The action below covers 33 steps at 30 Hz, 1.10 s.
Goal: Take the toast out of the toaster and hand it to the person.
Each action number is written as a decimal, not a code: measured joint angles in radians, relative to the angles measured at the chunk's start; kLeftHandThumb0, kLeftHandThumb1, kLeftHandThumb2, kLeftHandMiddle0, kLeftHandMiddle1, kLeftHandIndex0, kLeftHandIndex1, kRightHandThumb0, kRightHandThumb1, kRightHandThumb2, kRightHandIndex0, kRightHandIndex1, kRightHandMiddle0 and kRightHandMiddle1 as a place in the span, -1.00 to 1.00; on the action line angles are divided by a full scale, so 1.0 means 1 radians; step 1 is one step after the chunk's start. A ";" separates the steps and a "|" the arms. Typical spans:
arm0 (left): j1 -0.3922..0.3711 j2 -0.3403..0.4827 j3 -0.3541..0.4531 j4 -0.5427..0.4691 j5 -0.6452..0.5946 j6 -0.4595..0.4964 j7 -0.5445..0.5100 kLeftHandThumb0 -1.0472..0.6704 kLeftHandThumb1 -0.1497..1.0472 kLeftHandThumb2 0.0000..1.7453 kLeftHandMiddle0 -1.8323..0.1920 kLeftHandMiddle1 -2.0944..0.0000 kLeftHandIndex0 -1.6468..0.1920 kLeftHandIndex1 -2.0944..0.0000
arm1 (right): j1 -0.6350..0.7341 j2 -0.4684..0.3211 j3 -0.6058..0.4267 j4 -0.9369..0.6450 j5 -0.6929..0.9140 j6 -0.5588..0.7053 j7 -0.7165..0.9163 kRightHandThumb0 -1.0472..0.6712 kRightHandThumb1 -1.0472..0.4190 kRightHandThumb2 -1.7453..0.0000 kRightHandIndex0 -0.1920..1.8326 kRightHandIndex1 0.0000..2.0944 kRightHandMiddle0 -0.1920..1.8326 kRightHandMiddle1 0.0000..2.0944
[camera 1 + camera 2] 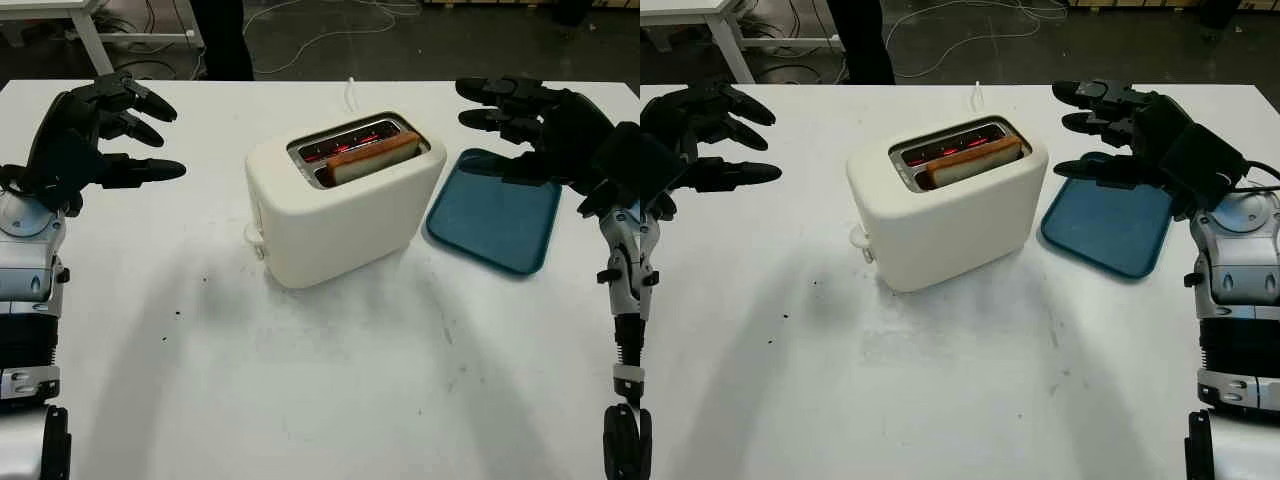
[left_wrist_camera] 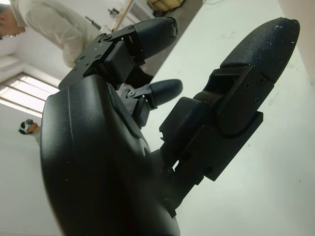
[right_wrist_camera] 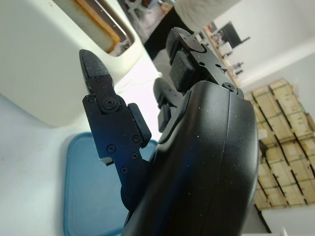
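A cream toaster [image 1: 340, 205] stands in the middle of the white table [image 1: 300, 400]. One slice of toast [image 1: 372, 156] sticks up from its front slot, and the slot behind it glows red. My left hand [image 1: 120, 135] hovers open at the far left, well apart from the toaster. Over the far edge of the blue tray [image 1: 495, 210], to the toaster's right, my right hand [image 1: 505, 110] is open. The right wrist view has the toaster [image 3: 44, 64] and its toast [image 3: 98, 27] close beyond the fingers [image 3: 106, 118].
The blue tray [image 1: 1108, 225] lies flat and holds nothing. A person in a light top [image 2: 54, 24] leans in at the far side, and dark legs [image 1: 225, 40] stand behind the table. A white cord [image 1: 352, 92] runs off the table's back edge.
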 measured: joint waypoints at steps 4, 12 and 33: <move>0.000 -0.002 0.000 0.000 0.000 0.000 0.000 -1.00 0.17 -1.00 0.33 -0.24 0.20 -0.08 | 0.000 0.000 0.000 -0.014 0.003 0.029 -0.003 -0.07 -0.64 1.00 -0.62 -0.53 -0.37 -1.00; 0.000 -0.007 0.003 -0.001 0.000 0.001 0.001 -1.00 0.17 -1.00 0.33 -0.23 0.20 -0.09 | 0.000 0.001 0.000 -0.022 0.005 0.062 -0.004 -0.07 -0.63 1.00 -0.64 -0.51 -0.36 -0.99; 0.000 -0.009 0.004 -0.001 0.000 0.000 0.000 -1.00 0.19 -1.00 0.31 -0.22 0.18 -0.08 | 0.000 0.001 0.005 -0.046 0.007 0.080 -0.016 -0.08 -0.64 1.00 -0.67 -0.48 -0.37 -1.00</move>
